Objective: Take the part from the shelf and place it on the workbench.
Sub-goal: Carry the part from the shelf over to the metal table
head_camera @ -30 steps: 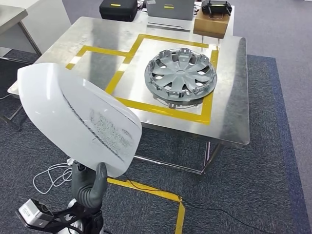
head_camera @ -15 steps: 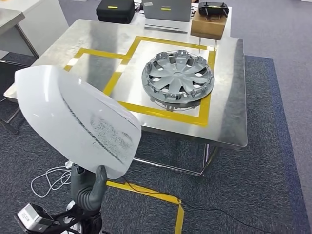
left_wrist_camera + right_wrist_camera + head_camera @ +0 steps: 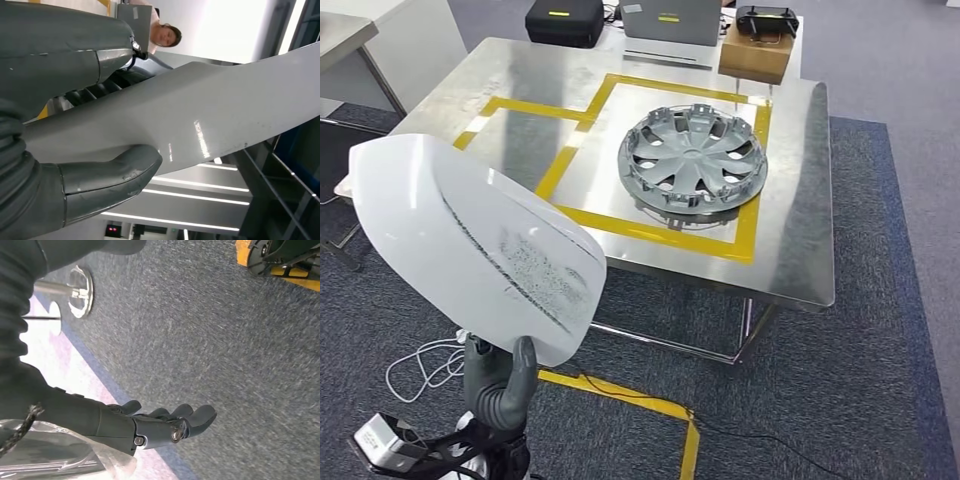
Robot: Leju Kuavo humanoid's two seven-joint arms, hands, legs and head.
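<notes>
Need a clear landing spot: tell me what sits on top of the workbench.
On the workbench: a grey hubcap inside the yellow-taped square. The white part in the left hand hides the near-left corner.

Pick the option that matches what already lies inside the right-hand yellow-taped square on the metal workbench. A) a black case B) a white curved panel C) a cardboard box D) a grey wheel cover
D: the grey wheel cover lies flat inside the taped square on the workbench, while the white panel is held off the bench by the left hand.
</notes>
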